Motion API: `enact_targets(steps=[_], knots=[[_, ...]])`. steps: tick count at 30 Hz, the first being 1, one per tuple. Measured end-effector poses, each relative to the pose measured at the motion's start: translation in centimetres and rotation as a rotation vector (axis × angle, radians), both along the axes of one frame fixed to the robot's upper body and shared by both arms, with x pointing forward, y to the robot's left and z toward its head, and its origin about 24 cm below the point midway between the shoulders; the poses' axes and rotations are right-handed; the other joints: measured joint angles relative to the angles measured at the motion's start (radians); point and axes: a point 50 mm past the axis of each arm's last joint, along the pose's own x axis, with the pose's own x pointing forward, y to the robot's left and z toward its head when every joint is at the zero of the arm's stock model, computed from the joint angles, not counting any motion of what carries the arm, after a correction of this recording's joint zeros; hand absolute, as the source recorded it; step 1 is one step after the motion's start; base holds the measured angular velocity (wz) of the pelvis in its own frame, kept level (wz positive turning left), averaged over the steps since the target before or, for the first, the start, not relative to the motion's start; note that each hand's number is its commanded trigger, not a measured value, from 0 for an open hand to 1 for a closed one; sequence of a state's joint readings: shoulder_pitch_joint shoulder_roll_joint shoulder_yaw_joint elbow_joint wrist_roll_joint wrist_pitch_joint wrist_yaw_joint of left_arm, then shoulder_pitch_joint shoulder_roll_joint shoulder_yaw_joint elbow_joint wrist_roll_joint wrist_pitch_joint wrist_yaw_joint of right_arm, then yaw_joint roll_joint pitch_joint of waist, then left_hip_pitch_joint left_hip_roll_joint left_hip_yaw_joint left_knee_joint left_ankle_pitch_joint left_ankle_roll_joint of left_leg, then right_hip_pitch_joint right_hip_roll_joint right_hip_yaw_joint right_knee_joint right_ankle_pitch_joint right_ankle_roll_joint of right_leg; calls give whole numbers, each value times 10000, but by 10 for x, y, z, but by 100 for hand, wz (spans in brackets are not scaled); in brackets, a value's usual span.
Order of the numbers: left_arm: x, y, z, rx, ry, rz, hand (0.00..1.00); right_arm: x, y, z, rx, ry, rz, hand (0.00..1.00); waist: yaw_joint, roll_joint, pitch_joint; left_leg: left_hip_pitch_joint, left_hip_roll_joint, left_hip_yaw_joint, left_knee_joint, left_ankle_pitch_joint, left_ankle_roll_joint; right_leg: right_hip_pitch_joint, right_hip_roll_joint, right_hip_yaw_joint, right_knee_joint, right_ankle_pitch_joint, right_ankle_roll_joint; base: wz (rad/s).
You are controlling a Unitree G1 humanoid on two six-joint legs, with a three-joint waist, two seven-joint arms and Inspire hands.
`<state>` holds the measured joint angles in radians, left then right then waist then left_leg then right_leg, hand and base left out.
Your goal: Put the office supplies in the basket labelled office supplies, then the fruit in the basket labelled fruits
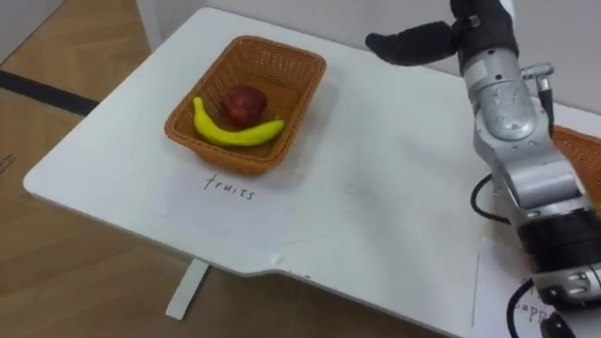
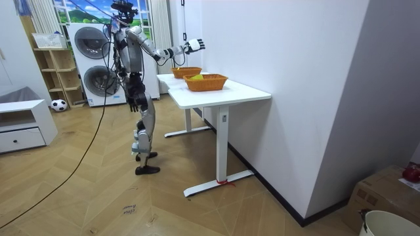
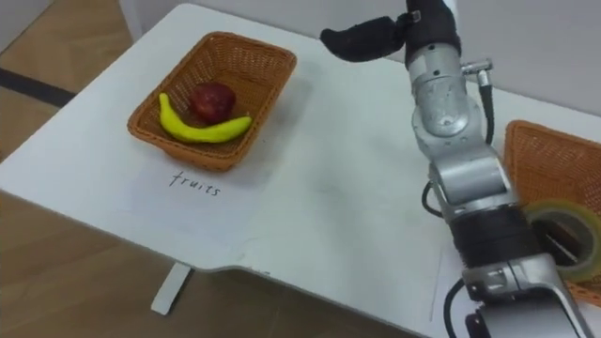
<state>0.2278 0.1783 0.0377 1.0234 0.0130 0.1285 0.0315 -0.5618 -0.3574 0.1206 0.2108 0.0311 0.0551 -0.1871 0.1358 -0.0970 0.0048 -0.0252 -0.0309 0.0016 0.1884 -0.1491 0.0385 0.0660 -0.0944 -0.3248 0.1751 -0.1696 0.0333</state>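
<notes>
Right eye view: the right hand hovers empty, fingers loosely straight, beyond the fruit basket holding banana and apple; a tape roll lies in the other basket. Pulled back low, its forearm could knock that basket askew. The left hand hangs down.

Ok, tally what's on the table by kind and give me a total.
Baskets: 2, the fruit basket and the second basket
Fruit: 2, the banana and the apple
Tape rolls: 1, the tape roll at the second basket
Total: 5; the second basket's inside is partly hidden.
</notes>
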Motion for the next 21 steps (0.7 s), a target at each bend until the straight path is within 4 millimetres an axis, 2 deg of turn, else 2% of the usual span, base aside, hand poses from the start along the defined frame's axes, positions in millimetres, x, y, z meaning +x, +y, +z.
enact_targets(steps=[4,14,16,18,21], knots=[[-3,1,0,31,88,15,0,-8,-16,19,342,-888,-457,0,-341,28,-12,118,49,196,-30,-3,-5,27,55,203,-23,15,-25,-11],[-11,7,0,150,213,302,0,-23,-53,21,1258,-1320,-1585,0,-1070,-21,-31,312,110,427,-188,-4,-6,35,92,424,-6,25,-39,-8],[-12,11,1,202,139,567,0,-36,-70,18,1175,-1409,-2075,0,-1137,-82,-61,355,137,533,-217,-16,-22,26,114,504,-4,28,-43,-12],[-13,12,2,233,106,698,0,-42,-80,18,1167,-1428,-2338,0,-1349,-91,-61,397,141,569,-225,-19,-22,48,115,578,-3,30,-45,-9],[-14,14,2,320,-159,928,0,-53,-95,17,1523,-1535,-2817,0,-1582,-113,-58,541,199,864,-274,-68,-29,61,148,768,11,32,-48,-21]])
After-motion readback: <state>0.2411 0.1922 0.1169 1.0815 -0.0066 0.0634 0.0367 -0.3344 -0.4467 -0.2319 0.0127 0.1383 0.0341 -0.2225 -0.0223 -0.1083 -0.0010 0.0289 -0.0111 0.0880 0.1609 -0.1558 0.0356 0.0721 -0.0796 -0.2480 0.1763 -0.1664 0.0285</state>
